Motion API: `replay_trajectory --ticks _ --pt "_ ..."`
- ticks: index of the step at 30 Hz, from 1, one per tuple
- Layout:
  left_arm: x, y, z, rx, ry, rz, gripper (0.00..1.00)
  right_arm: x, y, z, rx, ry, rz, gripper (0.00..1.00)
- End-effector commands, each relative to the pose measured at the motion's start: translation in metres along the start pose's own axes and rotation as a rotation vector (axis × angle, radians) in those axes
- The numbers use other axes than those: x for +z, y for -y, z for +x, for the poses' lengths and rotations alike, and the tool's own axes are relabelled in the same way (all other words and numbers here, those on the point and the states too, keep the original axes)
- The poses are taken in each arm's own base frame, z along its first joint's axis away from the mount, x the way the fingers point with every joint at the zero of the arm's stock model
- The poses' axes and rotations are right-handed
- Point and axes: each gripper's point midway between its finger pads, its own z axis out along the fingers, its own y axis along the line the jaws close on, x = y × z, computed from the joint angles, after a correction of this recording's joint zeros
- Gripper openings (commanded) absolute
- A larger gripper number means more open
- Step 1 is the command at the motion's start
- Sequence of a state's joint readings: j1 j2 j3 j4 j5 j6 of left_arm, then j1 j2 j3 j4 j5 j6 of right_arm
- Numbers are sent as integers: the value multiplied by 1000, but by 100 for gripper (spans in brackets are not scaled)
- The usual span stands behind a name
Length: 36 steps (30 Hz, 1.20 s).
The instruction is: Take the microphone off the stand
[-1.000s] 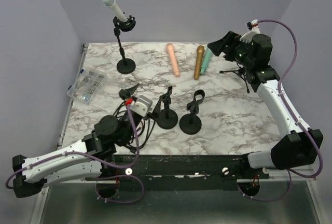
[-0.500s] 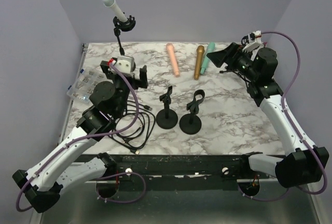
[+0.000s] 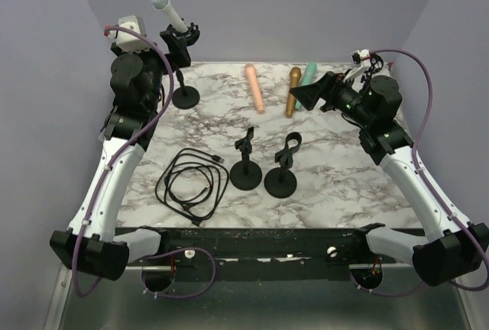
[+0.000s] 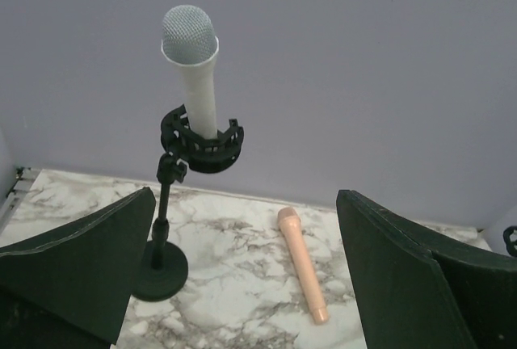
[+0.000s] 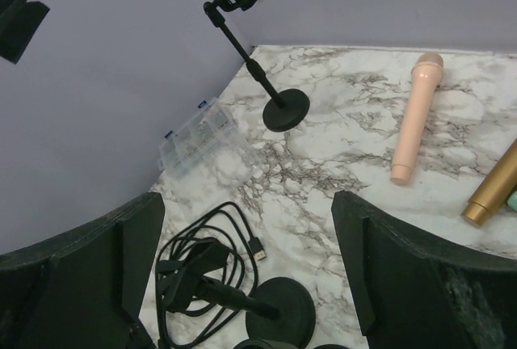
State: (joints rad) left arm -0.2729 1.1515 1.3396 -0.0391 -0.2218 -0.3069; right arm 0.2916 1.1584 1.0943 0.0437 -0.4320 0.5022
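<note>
Left wrist view gives the clearest read. The white microphone (image 4: 196,82) stands almost upright with a slight lean. Its lower body sits in the black ring clip (image 4: 203,140) of the stand (image 4: 163,228), and the stand's round base rests on the far-left part of the marble counter (image 4: 234,300). The task's thing is therefore not yet out of its holder.

The left pincer (image 4: 246,203) is spread wide and carries nothing. It is raised to about clip height and aimed at the stand, near it but not touching. The wide spread probably serves to let the fingers pass on either side of the white body. The height suits the bare stretch of handle above the clip, the only free place to take hold.

In the top external view the right pincer (image 3: 313,93) is also parted and empty. It hangs over the far-right of the counter, well above the gold microphone (image 3: 293,91) and the teal microphone (image 3: 306,84), and points across toward the left. It is well apart from the stand, so the lift seems to fall to the left arm.

A peach microphone (image 3: 254,88) lies flat beside the gold one. Two empty stands (image 3: 246,163) sit mid-counter, with a coiled cable (image 3: 192,186) nearer the left arm. The light stand may tip if the pull is not straight along the handle.
</note>
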Motion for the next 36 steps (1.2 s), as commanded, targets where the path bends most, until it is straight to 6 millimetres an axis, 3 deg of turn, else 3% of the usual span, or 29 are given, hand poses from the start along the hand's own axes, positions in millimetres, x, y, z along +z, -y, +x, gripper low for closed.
replay_trajectory --ticks 1,8,16,27,36 --pt "44 3 -18 -111 73 88 99 -5 1 1 -52 5 40 93" --pt "103 -19 -31 -140 160 128 99 3 9 12 -61 -17 64 93" --pt "154 -35 -10 -85 196 123 98 13 27 19 -72 -35 119 93" --pt "189 -58 30 -70 239 85 97 19 37 29 -70 -61 138 93" --pt "200 -71 43 -55 252 42 80 21 39 34 -66 -75 140 93"
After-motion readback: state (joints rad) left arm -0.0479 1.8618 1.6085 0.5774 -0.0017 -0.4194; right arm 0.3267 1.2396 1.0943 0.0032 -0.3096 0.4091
